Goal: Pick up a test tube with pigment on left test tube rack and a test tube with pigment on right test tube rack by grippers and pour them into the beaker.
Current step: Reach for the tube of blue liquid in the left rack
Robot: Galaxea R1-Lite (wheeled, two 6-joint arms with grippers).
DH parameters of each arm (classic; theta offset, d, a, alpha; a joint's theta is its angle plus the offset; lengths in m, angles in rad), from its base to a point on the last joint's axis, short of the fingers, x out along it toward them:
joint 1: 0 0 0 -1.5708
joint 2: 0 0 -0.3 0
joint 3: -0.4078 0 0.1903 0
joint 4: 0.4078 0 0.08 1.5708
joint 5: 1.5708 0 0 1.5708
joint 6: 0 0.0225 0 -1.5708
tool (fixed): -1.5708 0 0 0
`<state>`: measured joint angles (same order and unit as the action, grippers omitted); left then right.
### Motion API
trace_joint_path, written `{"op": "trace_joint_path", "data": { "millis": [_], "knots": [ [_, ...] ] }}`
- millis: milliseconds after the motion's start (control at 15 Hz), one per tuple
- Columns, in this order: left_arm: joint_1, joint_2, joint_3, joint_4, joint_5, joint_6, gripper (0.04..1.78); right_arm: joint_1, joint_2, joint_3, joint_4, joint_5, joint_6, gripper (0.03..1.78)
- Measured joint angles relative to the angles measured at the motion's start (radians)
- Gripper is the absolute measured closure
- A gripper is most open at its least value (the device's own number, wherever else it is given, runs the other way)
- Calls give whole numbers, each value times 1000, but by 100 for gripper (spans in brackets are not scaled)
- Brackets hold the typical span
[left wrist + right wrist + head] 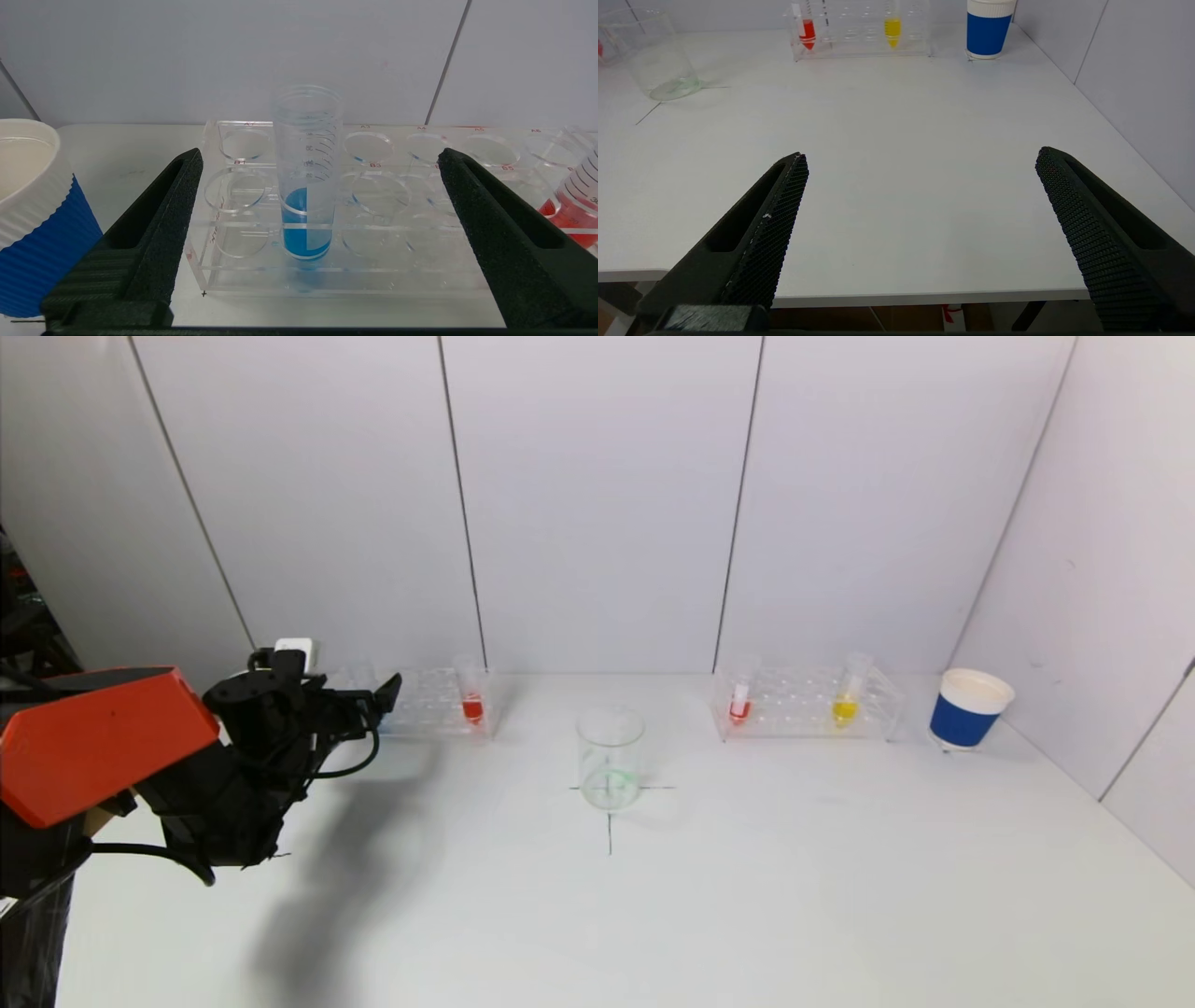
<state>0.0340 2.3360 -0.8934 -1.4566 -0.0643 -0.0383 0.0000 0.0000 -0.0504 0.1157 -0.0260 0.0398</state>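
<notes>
Left pincer, lower left of the head view, reaches level toward the left rack, fingers spread around a blue-pigment tube. Right pincer hovers released over the tabletop.

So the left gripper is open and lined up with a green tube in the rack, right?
Not quite: the tube is blue, not green, as the left wrist view shows. The left gripper is open and lined up with it in the rack.
</notes>
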Motion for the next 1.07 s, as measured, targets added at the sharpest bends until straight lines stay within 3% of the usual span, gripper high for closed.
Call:
{"op": "trace_joint_path", "data": {
  "millis": [867,1067],
  "knots": [
    [10,70,-161,53,-6,38,6,0,0,0,0,0,0,4],
    [14,83,-182,61,-7,41,19,0,0,0,0,0,0,4]
  ]
}}
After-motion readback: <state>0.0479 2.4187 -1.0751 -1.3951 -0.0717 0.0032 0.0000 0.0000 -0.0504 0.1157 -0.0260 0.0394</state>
